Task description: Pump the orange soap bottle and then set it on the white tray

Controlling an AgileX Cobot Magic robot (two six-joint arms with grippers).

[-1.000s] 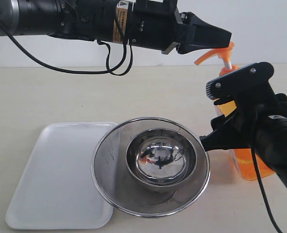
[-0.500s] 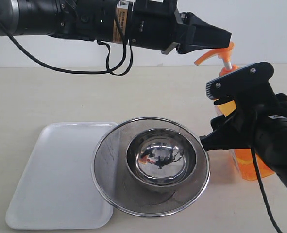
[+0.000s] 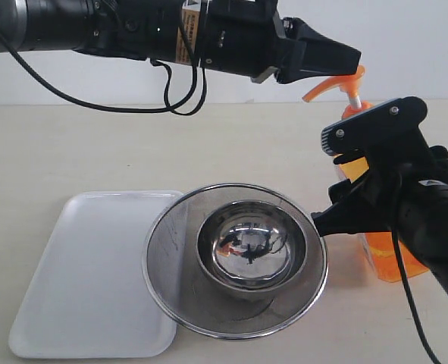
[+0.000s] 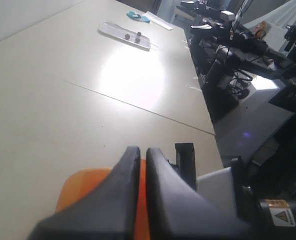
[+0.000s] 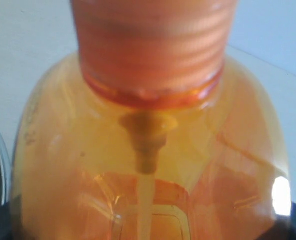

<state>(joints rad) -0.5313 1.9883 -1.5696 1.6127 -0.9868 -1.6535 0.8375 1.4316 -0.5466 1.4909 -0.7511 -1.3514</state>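
While the orange soap bottle (image 3: 386,254) stood upright on the counter (image 3: 72,144), over on the right just beside the mesh strainer (image 3: 163,258), it wasn't on the white tray (image 3: 87,265). That sat well apart on the left, with the strainer's rim overlapping its right edge. A steel bowl (image 3: 250,250) sat inside the strainer, shiny enough to mirror some dark shapes.

Right gripper (image 3: 322,182) came in low from the right, with its jaws on either side of the bottle's body. In the right wrist view the bottle (image 5: 148,150) filled pretty much everything, with dark finger edges butting against both lower sides. So it looked clamped on the bottle rather than hanging loose around it.

Left gripper (image 3: 351,56) reached across from the left, high up, with its tip right over the pump head (image 3: 331,85). Its fingers (image 4: 127,170) were pressed together, with only a sliver of a gap between them. In the left wrist view the orange pump head (image 4: 82,192) sat right under them. Couldn't tell if the tip was actually touching the pump or just above it. The white stem (image 3: 353,98) was showing below the pump head, so the pump was up.
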